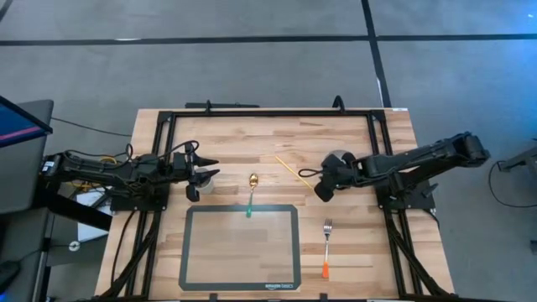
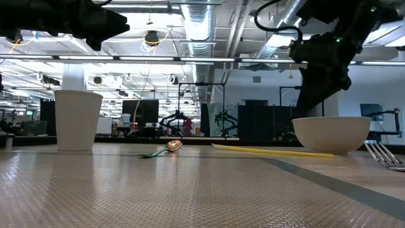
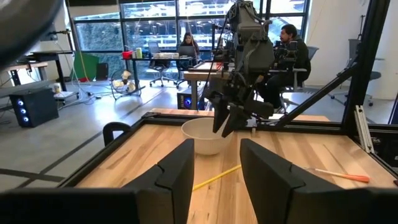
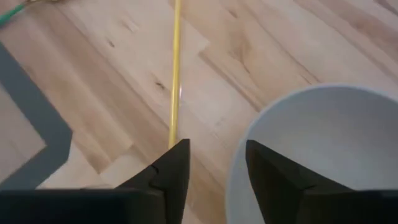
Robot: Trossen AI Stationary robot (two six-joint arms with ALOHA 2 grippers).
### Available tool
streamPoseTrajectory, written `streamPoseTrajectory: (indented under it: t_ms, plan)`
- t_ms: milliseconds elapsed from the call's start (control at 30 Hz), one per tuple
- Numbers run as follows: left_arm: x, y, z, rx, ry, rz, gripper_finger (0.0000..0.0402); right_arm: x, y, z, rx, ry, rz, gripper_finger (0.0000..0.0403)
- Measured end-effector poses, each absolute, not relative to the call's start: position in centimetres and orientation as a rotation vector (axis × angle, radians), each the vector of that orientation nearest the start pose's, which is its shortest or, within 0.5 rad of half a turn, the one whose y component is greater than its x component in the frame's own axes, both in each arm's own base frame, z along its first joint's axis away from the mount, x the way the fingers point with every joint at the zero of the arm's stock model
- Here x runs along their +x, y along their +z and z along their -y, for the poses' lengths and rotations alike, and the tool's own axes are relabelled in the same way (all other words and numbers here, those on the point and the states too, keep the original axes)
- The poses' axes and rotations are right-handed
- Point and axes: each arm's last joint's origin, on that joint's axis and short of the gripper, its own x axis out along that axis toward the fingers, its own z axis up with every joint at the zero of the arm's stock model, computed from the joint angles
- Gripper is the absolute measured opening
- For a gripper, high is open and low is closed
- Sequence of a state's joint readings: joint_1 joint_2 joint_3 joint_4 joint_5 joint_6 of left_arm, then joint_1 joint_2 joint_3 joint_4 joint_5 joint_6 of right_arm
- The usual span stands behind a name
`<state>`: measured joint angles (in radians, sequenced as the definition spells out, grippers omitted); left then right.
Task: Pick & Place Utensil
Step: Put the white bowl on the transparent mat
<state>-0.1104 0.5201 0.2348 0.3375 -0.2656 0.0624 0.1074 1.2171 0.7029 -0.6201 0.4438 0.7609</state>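
Dark fingers of the right gripper (image 4: 211,180) fill the near edge of the right wrist view, parted with a clear gap and holding nothing. They hang over the counter (image 1: 352,143), between the yellow stick (image 4: 176,74) and the rim of the white bowl (image 4: 323,149).

High view: right gripper (image 1: 321,190) is just beside the bowl (image 1: 337,159), with the stick's (image 1: 289,167) end close by. Green-handled spoon (image 1: 252,195) lies near the counter's middle, its handle tip touching the top edge of the grey mat (image 1: 242,247). Orange-handled fork (image 1: 326,247) lies just right of the mat. Which utensil the task means cannot be told; none is grasped yet.

Left gripper (image 1: 195,176) waits at the left side, above the white cup (image 1: 205,181); its fingers (image 3: 174,177) stand apart, empty.

Risks, judged:
- Straight descent likely puts one finger on the bowl rim; the bowl would tip or skid.
- Stick is thin and lies flat on wood; a closing grip slightly off its line may roll it away or pinch only air.
- Stick runs at a slant, so wrist misalignment would push one end sideways toward the spoon.
- Reaching for the fork means swinging away from the bowl; a low sweep is unlikely to drag it.
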Motion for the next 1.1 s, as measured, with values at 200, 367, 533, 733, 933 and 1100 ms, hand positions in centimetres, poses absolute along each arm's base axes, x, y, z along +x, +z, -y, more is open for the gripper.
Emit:
streamPoseTrajectory:
  t_ms: [200,367,533,733,933,1100]
  plan:
    - [13.8,22.8,0.8,0.052,0.156,0.047,0.0131,21.3,19.6,-0.5,0.38,-0.713,-0.903,0.0183]
    - [13.8,22.8,0.8,0.052,0.156,0.046,0.0131,21.6,18.3,-0.2,0.407,-0.766,-0.94,0.0181]
    - [13.8,22.8,0.8,0.053,0.156,0.046,0.0131,21.9,17.5,-0.3,0.423,-0.793,-0.962,0.0156]
    - [13.8,22.8,0.8,0.052,0.156,0.046,0.0131,21.9,17.3,-0.3,0.417,-0.8,-0.978,0.0063]
    - [13.8,22.8,0.8,0.052,0.156,0.046,0.0131,22.1,18.1,-0.4,0.456,-0.767,-0.9,0.0016]
    - [13.8,22.8,0.8,0.053,0.156,0.046,0.0131,24.3,21.1,-1.8,0.502,-0.568,-0.735,0.0008]
